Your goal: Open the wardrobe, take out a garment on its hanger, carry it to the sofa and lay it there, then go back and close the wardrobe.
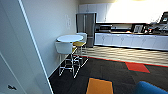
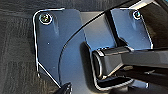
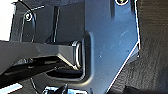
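A rounded, bright blue upholstered corner, seemingly part of the sofa [image 1: 149,89], pokes in at the bottom right of the head view. Close on the left stands a tall white panel [image 1: 15,50] with a sharp slanted edge; I cannot tell whether it belongs to the wardrobe. Both wrist views look down past the robot's dark plate and jointed bar onto dark carpet [image 2: 15,50] [image 3: 152,37].
A round white high table [image 1: 69,38] with white and yellow stools [image 1: 65,48] stands against the left wall. Beyond it are a steel fridge [image 1: 85,25] and a white kitchen counter [image 1: 130,40]. The dark carpet has an orange tile [image 1: 99,86] and a red tile [image 1: 137,67].
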Motion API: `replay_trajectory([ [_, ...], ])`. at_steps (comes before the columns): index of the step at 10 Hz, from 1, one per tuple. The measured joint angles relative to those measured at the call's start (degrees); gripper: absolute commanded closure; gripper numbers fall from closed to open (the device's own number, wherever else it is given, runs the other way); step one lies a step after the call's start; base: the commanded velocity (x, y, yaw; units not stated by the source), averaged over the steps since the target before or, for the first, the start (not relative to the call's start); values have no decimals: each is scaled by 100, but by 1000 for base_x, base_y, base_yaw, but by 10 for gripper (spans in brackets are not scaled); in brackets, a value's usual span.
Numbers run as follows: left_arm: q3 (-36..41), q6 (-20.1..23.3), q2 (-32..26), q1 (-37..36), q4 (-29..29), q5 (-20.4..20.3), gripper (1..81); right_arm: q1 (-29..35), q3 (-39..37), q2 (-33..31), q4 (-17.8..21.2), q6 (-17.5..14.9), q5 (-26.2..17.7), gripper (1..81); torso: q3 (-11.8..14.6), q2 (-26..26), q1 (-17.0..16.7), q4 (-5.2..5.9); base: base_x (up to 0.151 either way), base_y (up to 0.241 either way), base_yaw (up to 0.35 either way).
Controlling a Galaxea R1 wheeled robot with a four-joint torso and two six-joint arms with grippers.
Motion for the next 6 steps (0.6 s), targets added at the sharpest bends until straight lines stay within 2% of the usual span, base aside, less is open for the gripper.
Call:
replay_trajectory([
  [6, 0, 0, 11, -2, 2, -10, 10, -9, -22, -5, 0, 0, 2, 10, 0, 0, 0, 0, 0, 0, 307],
])
